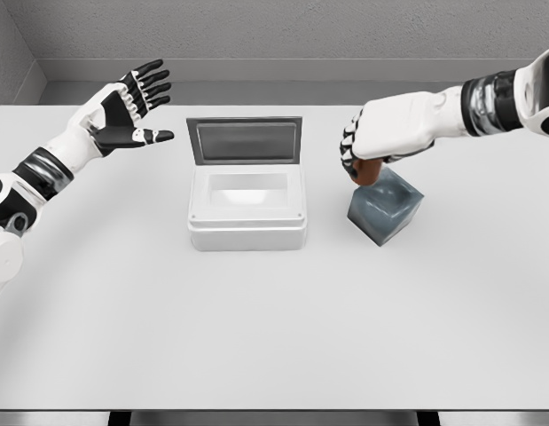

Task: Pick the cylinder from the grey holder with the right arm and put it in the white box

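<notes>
Cylinder (370, 171): reddish, lifted out of holder (386, 206), at 3 o'clock from box (247, 206).
Right hand (373, 142): fingers curled over cylinder top, apparently clamped; contact partly hidden.
Box: lid raised at 12 o'clock, cavity open to receive.
Left hand (130, 108): fingers spread, idle at 10 o'clock, clear of work.
Table (256, 328): white.

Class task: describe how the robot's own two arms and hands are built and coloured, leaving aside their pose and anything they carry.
Both arms have smooth white shells broken by black banded joints near the wrist and forearm. The left hand has a black palm and five black-and-white segmented fingers. The right hand has a white back with dark, segmented fingers. No cables or markings show.
</notes>
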Available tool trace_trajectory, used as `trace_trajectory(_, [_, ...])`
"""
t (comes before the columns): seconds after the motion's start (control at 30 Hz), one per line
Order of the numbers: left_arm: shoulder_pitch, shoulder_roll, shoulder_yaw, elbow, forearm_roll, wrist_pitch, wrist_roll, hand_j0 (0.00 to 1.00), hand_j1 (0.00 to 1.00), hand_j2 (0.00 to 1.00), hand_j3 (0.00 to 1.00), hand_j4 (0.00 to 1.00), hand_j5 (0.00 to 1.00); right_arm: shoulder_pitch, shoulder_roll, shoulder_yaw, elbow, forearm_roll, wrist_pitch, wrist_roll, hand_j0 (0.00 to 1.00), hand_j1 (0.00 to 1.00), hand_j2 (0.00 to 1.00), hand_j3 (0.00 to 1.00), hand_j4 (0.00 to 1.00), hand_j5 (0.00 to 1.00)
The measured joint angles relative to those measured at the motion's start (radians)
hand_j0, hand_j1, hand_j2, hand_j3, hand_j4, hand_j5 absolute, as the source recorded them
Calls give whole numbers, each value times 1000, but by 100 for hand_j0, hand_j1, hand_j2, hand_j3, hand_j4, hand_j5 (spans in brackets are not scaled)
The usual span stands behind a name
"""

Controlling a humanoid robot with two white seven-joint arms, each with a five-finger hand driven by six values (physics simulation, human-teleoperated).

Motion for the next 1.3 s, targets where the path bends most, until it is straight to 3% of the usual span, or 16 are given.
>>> trace_trajectory(0.43, [-6, -1, 0, 1, 1, 0, 0, 100, 100, 100, 100, 100, 100, -17, 87, 7, 8, -1, 0, 0, 53, 53, 53, 53, 53, 53])
trace_trajectory(0.67, [-6, -1, 0, 0, 0, 0, 0, 100, 100, 100, 100, 100, 100, -21, 158, 7, 54, -2, 0, 0, 53, 53, 53, 53, 53, 53])
trace_trajectory(1.3, [-8, -1, 6, -1, 1, 0, 0, 100, 100, 100, 100, 100, 100, -46, 266, 19, 133, 9, 0, 0, 53, 53, 53, 53, 53, 53])
